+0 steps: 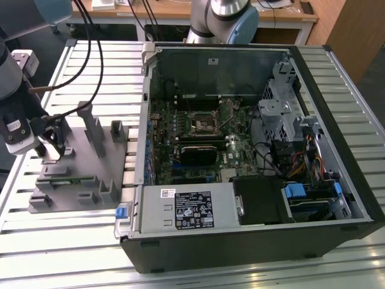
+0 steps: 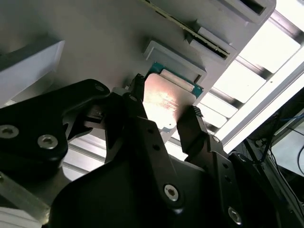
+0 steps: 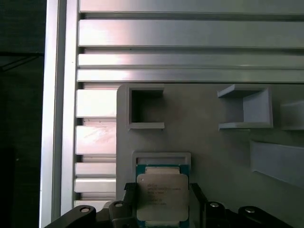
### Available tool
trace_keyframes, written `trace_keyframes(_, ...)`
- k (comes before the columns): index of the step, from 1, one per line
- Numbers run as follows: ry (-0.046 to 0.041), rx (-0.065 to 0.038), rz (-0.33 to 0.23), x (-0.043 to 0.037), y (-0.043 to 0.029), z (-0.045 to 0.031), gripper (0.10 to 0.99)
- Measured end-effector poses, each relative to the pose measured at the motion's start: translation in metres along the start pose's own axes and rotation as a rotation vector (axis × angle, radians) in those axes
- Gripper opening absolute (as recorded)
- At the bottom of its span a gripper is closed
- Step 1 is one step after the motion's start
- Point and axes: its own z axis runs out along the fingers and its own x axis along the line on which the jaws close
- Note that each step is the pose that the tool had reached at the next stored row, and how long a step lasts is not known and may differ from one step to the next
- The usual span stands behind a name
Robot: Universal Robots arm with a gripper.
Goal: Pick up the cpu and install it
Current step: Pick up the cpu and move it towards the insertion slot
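Your gripper (image 2: 165,100) is pinching the cpu (image 2: 168,95) narrowly by two opposite edges; the cpu is sitting in a pocket of the grey fixture (image 1: 84,162), lying on the tabletop (image 1: 60,241) at the exterior view's left.

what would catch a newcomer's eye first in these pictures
The big open black computer case dominates the exterior view, its green motherboard laid bare. On the exterior view's left, a flat grey plastic fixture lies on the slatted metal table. In the second wrist view the black hand is right at the small square silver-topped cpu, which sits on that fixture.
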Motion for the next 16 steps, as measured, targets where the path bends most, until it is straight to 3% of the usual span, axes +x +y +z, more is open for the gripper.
trace_keyframes(6, -0.0001, -0.001, 0.0, -0.0001, 0.0005, -0.0065, 0.529)
trace_keyframes(16, 0.0, -0.003, 0.0, -0.0003, 0.0019, -0.0258, 0.529)
